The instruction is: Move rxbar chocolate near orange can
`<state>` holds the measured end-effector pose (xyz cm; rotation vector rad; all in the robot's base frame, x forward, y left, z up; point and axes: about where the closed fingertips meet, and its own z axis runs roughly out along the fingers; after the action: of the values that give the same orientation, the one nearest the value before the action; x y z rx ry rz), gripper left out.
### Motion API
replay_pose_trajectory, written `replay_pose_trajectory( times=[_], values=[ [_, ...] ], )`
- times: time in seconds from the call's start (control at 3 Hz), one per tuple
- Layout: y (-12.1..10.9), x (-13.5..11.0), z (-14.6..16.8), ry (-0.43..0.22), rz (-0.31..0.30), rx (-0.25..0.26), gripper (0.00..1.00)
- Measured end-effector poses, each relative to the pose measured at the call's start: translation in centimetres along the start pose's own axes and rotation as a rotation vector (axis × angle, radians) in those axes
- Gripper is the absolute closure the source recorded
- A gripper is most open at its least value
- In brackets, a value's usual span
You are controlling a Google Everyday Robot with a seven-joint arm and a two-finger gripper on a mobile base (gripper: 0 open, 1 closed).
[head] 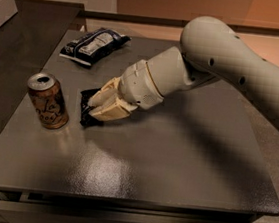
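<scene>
Black snack bar is being let go from the jaws of the cream gripper, near the orange can, at its 3 o'clock, on a grey table.

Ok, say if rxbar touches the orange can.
Apart. Camera view shows bare table between the orange can and the rxbar chocolate at the gripper mid-table.

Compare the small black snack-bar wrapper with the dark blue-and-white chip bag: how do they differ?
The black snack-bar wrapper is smaller than the blue-and-white chip bag. The wrapper is being let go by the gripper, beside the orange can; the bag lies free near the far edge of the table. The wrapper looks all black; the bag carries a white panel. Both are flat packets.
</scene>
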<state>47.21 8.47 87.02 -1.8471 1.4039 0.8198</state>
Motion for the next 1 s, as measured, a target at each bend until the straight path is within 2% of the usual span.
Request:
replay_pose_trajectory(
  times=[1.0],
  values=[
    [0.72,-0.19,1.60,0.017,-0.012,-0.018,0.13]
  ],
)
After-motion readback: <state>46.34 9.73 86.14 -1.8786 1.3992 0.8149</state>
